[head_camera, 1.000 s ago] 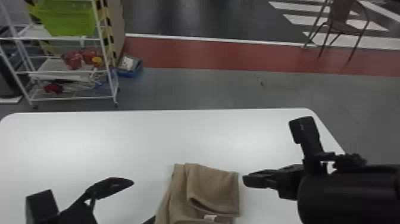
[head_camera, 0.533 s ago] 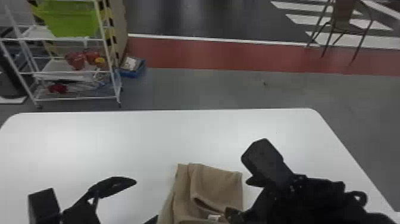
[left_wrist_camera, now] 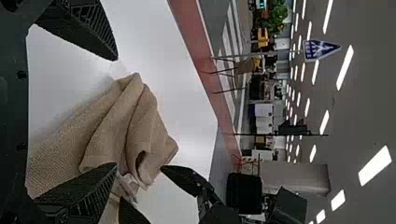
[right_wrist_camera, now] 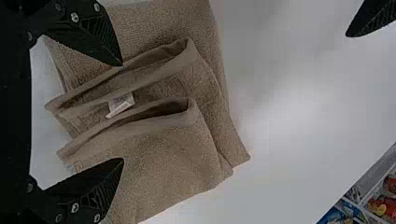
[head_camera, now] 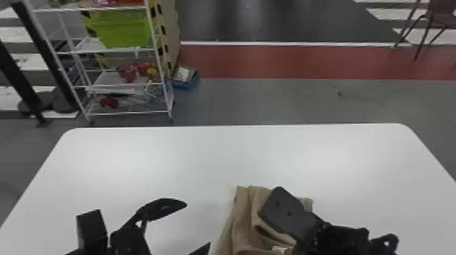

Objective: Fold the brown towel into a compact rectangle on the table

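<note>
We hold our right gripper [right_wrist_camera: 123, 112] spread over the partly folded towel [head_camera: 242, 217] on the table [head_camera: 203, 152], probably to pinch its layers [right_wrist_camera: 173, 140] together, while our left gripper [left_wrist_camera: 116, 112] is agape beside the towel, likely ready to steady it.

Right gripper [head_camera: 284, 211] in over the brown towel [head_camera: 241, 222]; head view swung left.
A second ago my right gripper is off the towel's right side; half a second on, it is at the near right part; now it lies across the right part, covering folds that showed before. In my head view the table [head_camera: 230, 156], white rack [head_camera: 110, 79] and chair [head_camera: 441, 13] sit farther right, and black posts [head_camera: 43, 51] enter at left.
</note>
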`<control>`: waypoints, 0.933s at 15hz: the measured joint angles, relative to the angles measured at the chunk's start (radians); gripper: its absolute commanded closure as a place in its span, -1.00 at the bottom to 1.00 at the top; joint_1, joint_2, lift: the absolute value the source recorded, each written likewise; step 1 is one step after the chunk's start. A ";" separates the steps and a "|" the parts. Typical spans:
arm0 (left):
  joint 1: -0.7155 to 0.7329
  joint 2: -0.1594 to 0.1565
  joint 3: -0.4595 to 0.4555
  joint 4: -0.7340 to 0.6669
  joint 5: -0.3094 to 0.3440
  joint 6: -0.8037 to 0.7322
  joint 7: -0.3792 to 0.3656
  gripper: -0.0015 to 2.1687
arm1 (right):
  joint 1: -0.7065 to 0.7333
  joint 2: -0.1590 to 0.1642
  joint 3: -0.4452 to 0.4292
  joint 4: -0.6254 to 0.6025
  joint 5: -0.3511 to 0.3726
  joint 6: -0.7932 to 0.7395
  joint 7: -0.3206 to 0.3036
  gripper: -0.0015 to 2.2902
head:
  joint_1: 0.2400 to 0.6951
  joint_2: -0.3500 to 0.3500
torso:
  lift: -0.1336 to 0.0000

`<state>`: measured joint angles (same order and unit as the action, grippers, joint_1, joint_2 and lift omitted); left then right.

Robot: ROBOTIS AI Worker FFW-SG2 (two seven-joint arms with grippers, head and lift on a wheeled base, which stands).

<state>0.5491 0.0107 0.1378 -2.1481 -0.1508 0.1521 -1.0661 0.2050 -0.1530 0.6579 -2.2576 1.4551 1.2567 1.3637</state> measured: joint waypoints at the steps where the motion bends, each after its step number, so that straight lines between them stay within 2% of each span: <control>1: 0.000 0.000 0.002 0.001 0.002 -0.002 0.000 -0.93 | -0.001 0.000 0.004 0.008 0.007 -0.001 0.000 -0.84 | 1.00 0.11 | -0.83; 9: -0.001 0.000 0.003 0.010 0.003 -0.012 0.000 -0.93 | -0.025 0.002 -0.062 0.001 -0.021 0.004 0.000 -0.75 | 1.00 0.01 | -0.83; 14: -0.004 0.000 0.003 0.013 0.003 -0.012 0.000 -0.93 | -0.054 0.004 -0.086 0.059 -0.046 -0.006 0.000 -0.75 | 1.00 -0.03 | -0.83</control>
<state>0.5447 0.0107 0.1409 -2.1354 -0.1475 0.1403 -1.0661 0.1510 -0.1485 0.5719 -2.1982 1.4096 1.2505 1.3637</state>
